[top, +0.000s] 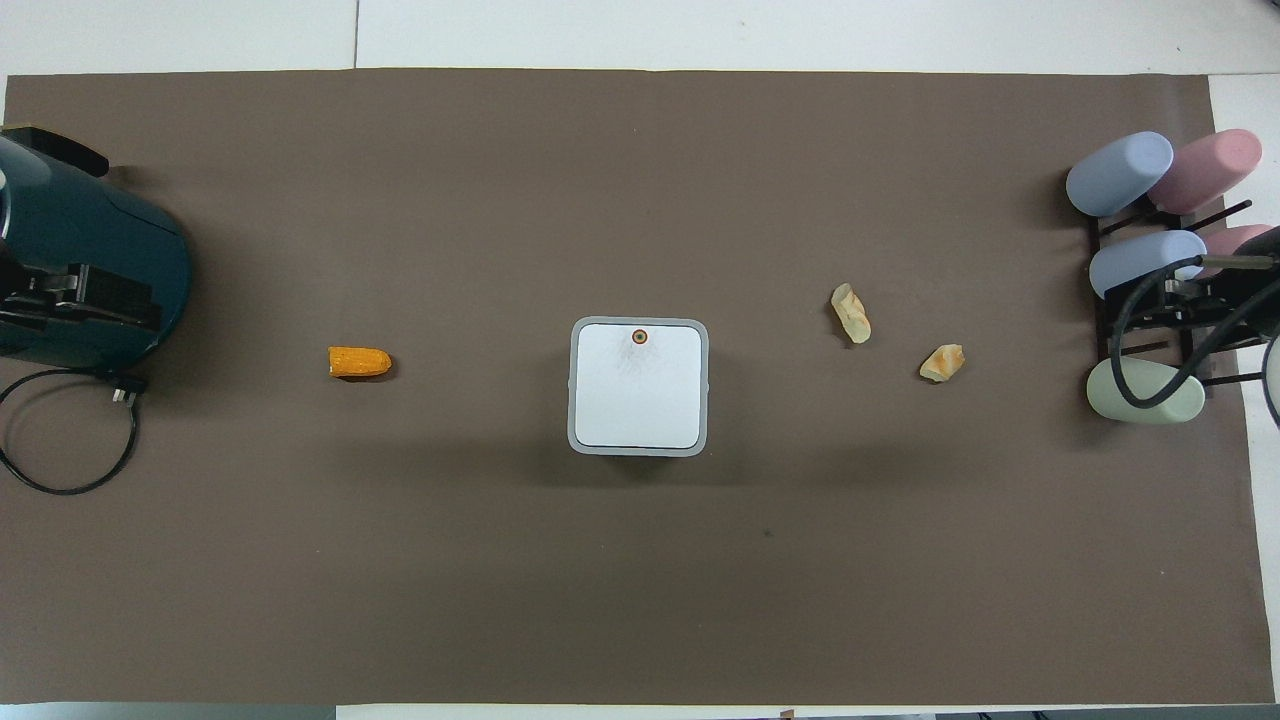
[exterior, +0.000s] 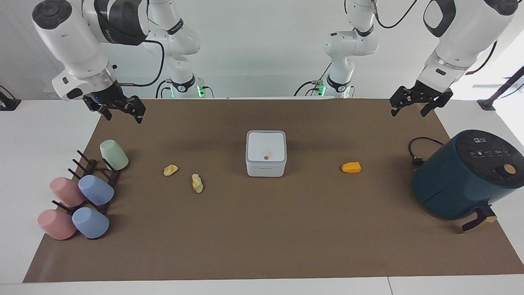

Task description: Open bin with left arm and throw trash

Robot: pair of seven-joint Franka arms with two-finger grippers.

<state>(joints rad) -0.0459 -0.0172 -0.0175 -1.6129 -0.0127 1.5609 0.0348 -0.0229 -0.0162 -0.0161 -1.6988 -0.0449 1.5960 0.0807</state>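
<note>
Three scraps of trash lie on the brown mat [exterior: 262, 246] around the closed white bin [exterior: 265, 153]: an orange wedge [exterior: 351, 167] toward the left arm's end, and two pale lumps, one [exterior: 170, 169] near the cup rack [exterior: 92, 176], the other [exterior: 197, 183] between it and the bin and a little farther from the robots. I see both pincers released and holding nothing; the left gripper [exterior: 421, 102] hangs over the mat's edge near the teal air fryer [exterior: 466, 176], and the right gripper [exterior: 118, 108] waits over the corner above the pastel cups [exterior: 96, 190]. My worry is the lid: pressing off-centre could skid the light bin instead of opening it. The fryer's loose cord [exterior: 421, 143] lies under the left arm's path, and the right arm's reach passes close to the cups.
</note>
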